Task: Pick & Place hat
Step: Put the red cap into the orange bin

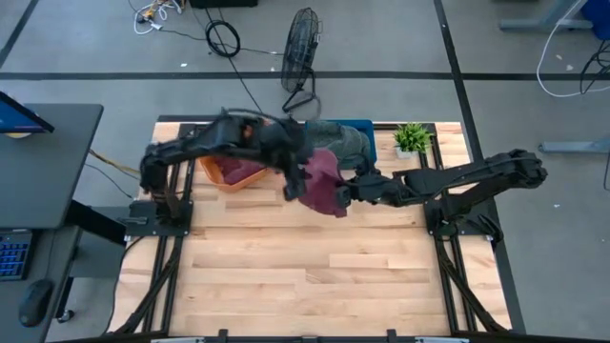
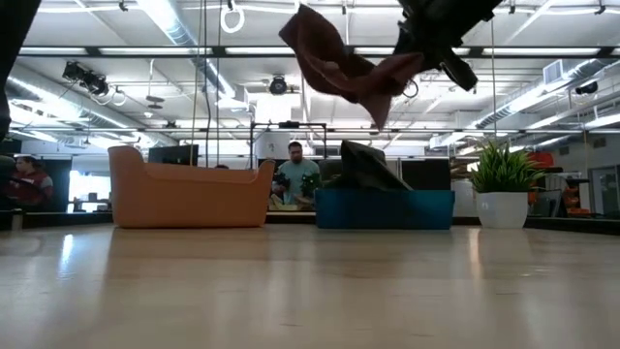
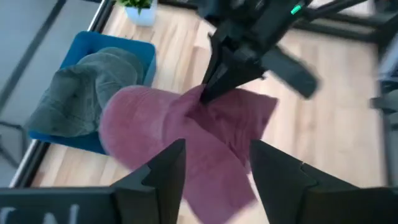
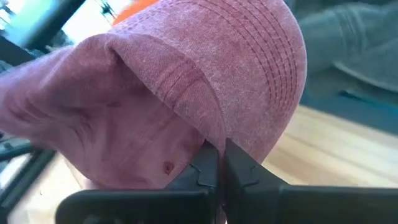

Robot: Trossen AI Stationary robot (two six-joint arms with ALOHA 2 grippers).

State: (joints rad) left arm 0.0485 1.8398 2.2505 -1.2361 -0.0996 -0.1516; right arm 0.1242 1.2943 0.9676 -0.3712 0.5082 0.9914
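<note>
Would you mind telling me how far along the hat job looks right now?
Done: the maroon hat is off the table, in the air in the low view. In hand: the right gripper is shut on its edge; the left gripper hovers open above it. Left: setting it down. A grey hat lies in the blue bin; the orange bin is nearby.

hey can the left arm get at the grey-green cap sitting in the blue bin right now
Probably not directly. The maroon fabric hat, pinched by the shut right gripper, hangs in front of the open left gripper, between it and the grey-green cap in the blue bin.
</note>
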